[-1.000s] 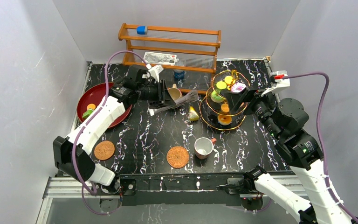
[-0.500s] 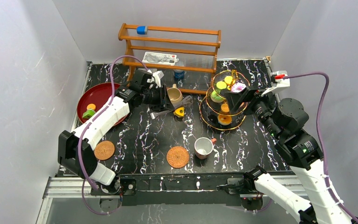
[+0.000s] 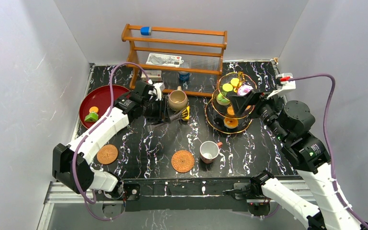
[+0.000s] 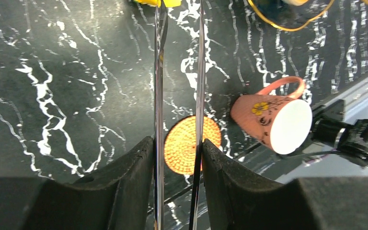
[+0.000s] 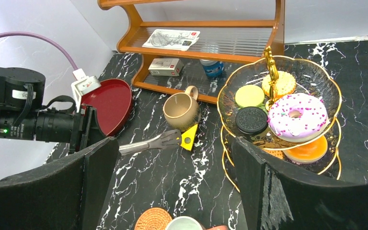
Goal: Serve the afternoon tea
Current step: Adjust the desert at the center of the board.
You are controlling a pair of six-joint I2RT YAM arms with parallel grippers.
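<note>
I am pulling the left pincer (image 4: 177, 143), loosening on its tongs (image 5: 148, 143), back from the tiered stand (image 5: 318, 79), so the yellow wedge (image 5: 189, 138) is sitting unserved beside the tan mug (image 5: 179, 111), back-centre worktop; right pincer (image 5: 172, 143) hanging wide.

The desk (image 3: 148, 139) (black, veined white like marble) carries a tan mug (image 3: 177, 100) and a yellow wedge (image 3: 185, 114) just beside the left tool (image 3: 165, 114). A red tray (image 3: 106, 98) sits to that tool's left, and a wooden rack (image 3: 182, 31) stands beyond it. Two woven coasters (image 3: 182, 161) (image 3: 107, 154) and a red-handled cup (image 3: 209, 151) lie nearer the bases. The tiered stand (image 3: 219, 128) stands below the right tool (image 3: 242, 99).
</note>
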